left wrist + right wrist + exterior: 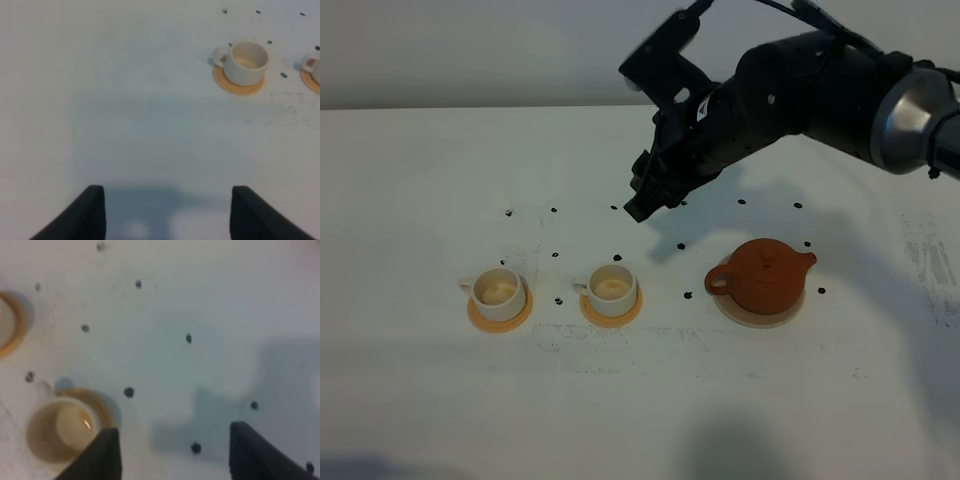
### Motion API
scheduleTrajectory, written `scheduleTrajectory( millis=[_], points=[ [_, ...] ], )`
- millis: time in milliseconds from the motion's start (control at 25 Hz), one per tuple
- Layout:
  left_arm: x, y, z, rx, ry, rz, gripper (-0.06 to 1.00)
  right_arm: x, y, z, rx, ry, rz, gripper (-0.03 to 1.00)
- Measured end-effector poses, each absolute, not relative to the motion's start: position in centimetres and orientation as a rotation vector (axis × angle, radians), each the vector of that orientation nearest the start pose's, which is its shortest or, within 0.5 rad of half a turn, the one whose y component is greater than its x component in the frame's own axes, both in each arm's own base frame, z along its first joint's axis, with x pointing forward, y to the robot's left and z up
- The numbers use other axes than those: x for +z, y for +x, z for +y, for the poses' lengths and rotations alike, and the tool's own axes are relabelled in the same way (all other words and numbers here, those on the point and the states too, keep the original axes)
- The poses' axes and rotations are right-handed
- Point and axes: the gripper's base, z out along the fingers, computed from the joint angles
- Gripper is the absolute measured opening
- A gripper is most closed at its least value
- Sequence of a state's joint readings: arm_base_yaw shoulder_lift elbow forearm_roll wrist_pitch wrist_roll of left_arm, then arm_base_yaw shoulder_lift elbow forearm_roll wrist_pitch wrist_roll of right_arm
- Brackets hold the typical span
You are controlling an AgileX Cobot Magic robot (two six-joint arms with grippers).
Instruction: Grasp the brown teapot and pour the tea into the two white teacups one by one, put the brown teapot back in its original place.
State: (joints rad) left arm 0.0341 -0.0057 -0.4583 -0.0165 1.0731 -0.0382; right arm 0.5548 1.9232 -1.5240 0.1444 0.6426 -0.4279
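Note:
The brown teapot [762, 275] stands upright on the pale beige coaster [760, 316] at the right. Two white teacups stand on orange saucers: the left teacup [498, 292] and the middle teacup [611, 286], both pale tan inside. My right gripper [642, 207] hangs open and empty above the table, behind the middle teacup and left of the teapot. Its wrist view shows the gripper [175, 455] over bare table with a teacup [57, 432] beside one finger. My left gripper [167, 215] is open and empty, far from a teacup [245, 62]; it is out of the exterior view.
Small black dots [554, 254] mark the white table around the cups and teapot. The right arm's dark body [790, 90] reaches in from the upper right. A second saucer's edge [10, 325] shows in the right wrist view.

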Motion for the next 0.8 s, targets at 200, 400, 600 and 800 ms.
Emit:
scheduleTrajectory(
  millis=[200,400,600,800],
  points=[
    [26.5,-0.2,-0.1,-0.022,-0.075,2.091,0.54,22.5,35.6,22.8,0.172,-1.108,2.337,0.5],
    [26.5,-0.2,-0.1,-0.022,-0.075,2.091,0.54,20.1,35.2,22.4,0.149,-1.156,2.425,0.5],
    [26.5,-0.2,-0.1,-0.022,-0.075,2.091,0.54,18.5,34.7,23.1,0.127,-1.218,2.453,0.5],
    [26.5,-0.2,-0.1,-0.022,-0.075,2.091,0.54,18.4,34.4,23.6,0.097,-1.269,2.429,0.5]
  ],
)
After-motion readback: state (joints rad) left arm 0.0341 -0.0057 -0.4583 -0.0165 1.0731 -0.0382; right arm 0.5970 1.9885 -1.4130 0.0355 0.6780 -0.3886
